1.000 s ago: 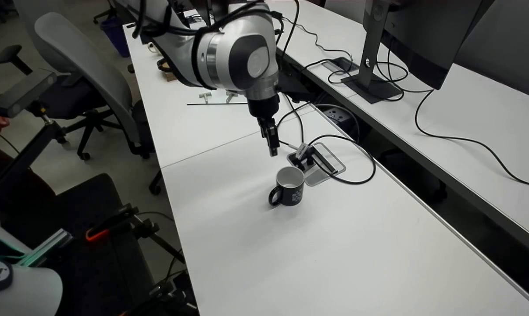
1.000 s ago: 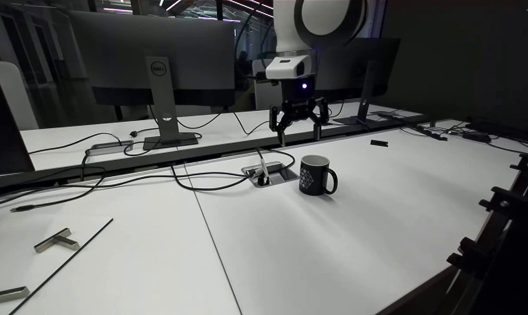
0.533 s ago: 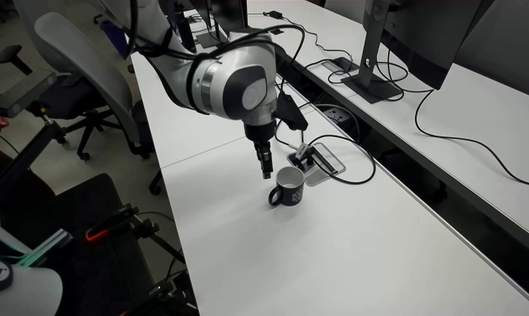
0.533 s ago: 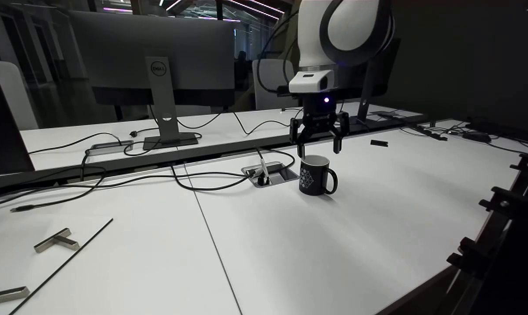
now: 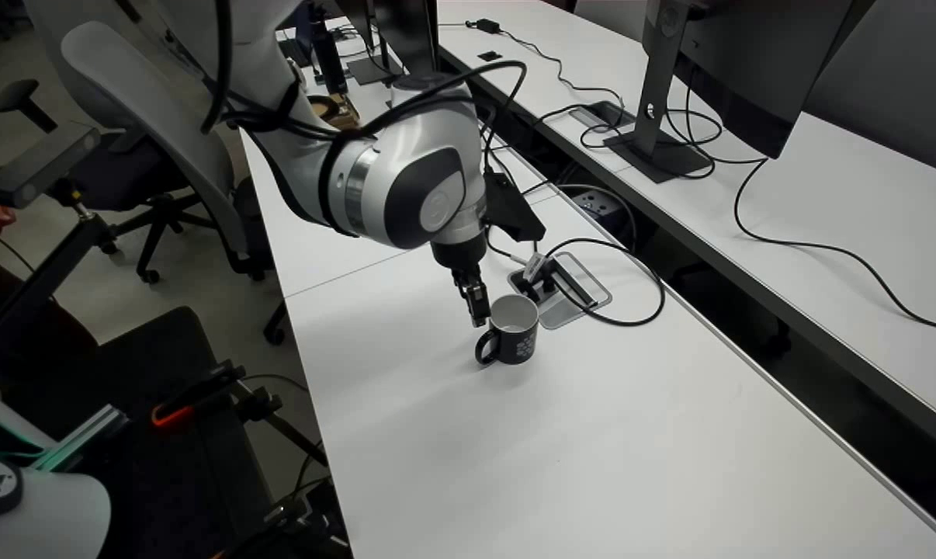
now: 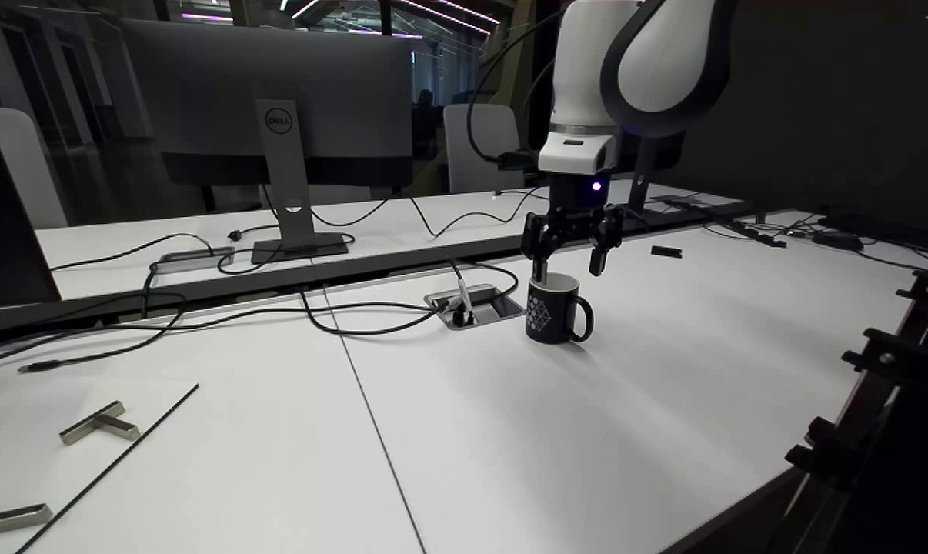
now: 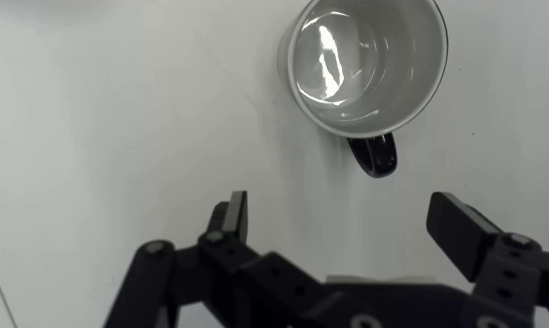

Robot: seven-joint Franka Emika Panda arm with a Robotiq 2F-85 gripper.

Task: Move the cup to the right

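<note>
The cup is a dark mug with a pale rim and inside. It stands upright on the white table in both exterior views (image 5: 514,344) (image 6: 550,314). In the wrist view the cup (image 7: 370,68) is at the top, cut off by the frame edge, with its black handle pointing toward the jaws. My gripper (image 7: 338,205) is open with nothing between its fingers. In an exterior view the gripper (image 5: 480,320) is beside the cup at rim height, above the handle. In an exterior view the gripper (image 6: 569,275) has one fingertip overlapping the rim; I cannot tell whether they touch.
A recessed socket box (image 5: 561,289) with plugs and a looping black cable (image 5: 658,299) lies close beside the cup. A monitor (image 6: 279,154) stands behind the table gap. Metal T-shaped pieces (image 6: 101,423) lie on the table. A small dark block (image 6: 666,251) lies farther off.
The arm has come down and toward the cup, with the gripper lowering to about rim height. The gripper stays open. The cup has not moved.
</note>
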